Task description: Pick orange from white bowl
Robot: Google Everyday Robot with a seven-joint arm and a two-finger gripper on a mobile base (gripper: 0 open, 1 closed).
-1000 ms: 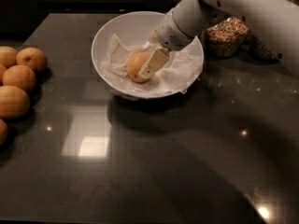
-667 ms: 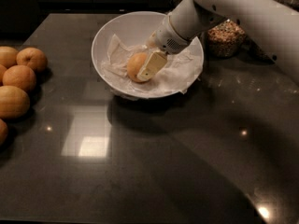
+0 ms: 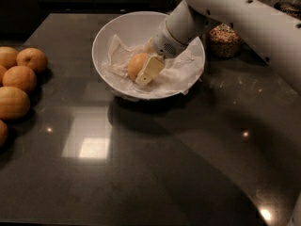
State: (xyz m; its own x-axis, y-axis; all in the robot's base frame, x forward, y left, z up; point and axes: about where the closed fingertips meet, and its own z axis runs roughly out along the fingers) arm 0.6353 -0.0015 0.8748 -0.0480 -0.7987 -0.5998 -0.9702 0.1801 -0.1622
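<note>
The white bowl stands at the back middle of the dark counter, lined with crumpled white paper. One orange lies in it, left of centre. My gripper reaches down into the bowl from the upper right and is open around the orange. One cream finger lies against the fruit's front right side, and the other is hidden behind it. The orange still rests on the paper.
Several oranges are grouped at the counter's left edge. Glass jars of grains stand behind the bowl at the right. My white arm crosses the upper right. The dark counter stretches toward the front.
The gripper has shifted only slightly inside the bowl. Nothing else has moved.
</note>
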